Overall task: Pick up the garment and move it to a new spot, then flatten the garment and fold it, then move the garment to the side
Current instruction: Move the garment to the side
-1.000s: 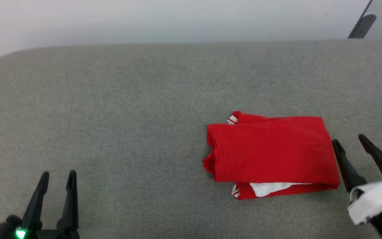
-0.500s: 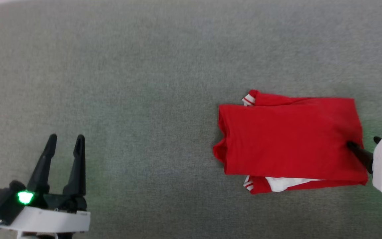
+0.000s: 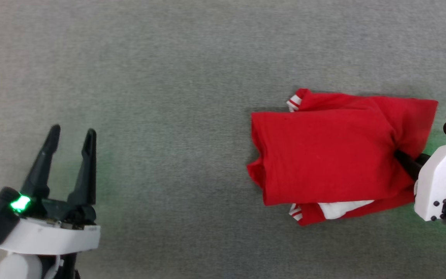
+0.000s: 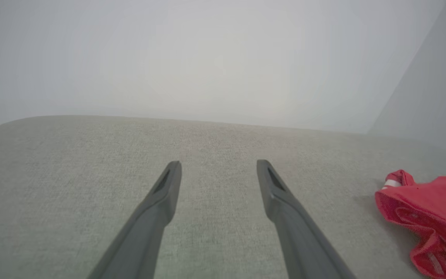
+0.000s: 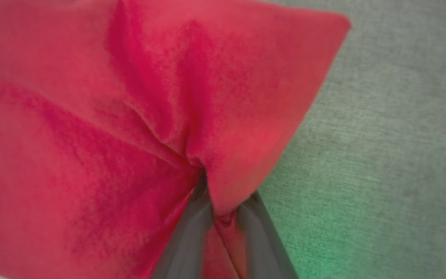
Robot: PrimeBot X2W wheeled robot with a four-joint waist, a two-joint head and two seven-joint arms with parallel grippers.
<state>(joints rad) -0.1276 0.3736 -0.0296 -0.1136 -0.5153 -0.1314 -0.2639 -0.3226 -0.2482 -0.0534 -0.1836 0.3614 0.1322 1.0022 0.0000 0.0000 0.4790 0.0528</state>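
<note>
The garment (image 3: 331, 155), a folded bright red T-shirt with a white sleeve and striped trim peeking out at its near edge, lies on the right of the grey cushioned surface (image 3: 176, 97). My right gripper (image 3: 399, 157) is shut on the garment's right edge, and the cloth puckers into creases around the fingers. In the right wrist view the red fabric (image 5: 138, 116) bunches between the two dark fingers (image 5: 186, 240). My left gripper (image 3: 72, 135) stands open at the lower left, far from the garment, nothing between its fingers. The left wrist view shows the garment's end (image 4: 428, 217) at the right.
Grey fabric surface (image 4: 91, 162) stretches wide to the left of the garment. A pale wall (image 4: 207, 58) rises behind its far edge in the left wrist view.
The right gripper reached onto the garment's right edge and closed on it, bunching the cloth. The head camera tilted down, so the whole picture shifted. The left gripper stayed open.
</note>
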